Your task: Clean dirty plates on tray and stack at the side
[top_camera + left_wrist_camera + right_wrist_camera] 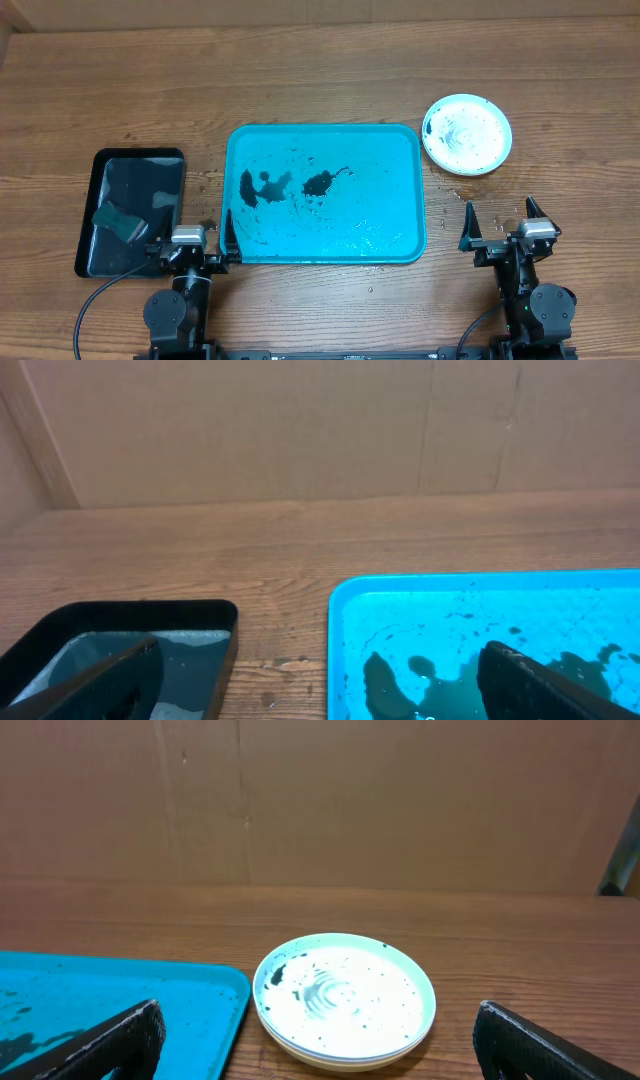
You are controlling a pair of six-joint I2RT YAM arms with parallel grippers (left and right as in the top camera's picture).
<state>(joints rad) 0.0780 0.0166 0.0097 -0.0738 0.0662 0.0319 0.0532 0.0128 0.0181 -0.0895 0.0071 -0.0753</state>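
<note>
Hovering jaws: the left gripper (pixel 190 232) and right gripper (pixel 502 222) are both spread wide, pinching nothing.
Plates (pixel 467 133): stacked on the surface (pixel 320 70) straight ahead of the right jaws, beside the tray, not on it.
Tray (pixel 385 205): turquoise, between the two pairs of jaws, with no plates on it; black smears (pixel 262 186) and water lie inside.
Sponge (pixel 120 220): in the black tray (pixel 95 205), to the left of the left jaws' outer finger.
Risk, dirt: the top plate shows a dark smear and specks (lower plates are hidden), so the stack may pass as done while dirty.
Risk, grip: the wet rims look slippery; a pinch could slide the stack or lift only the top plate.
Risk, nudge: the left jaws' inner finger sits just beside the tray's corner and could shove it.
</note>
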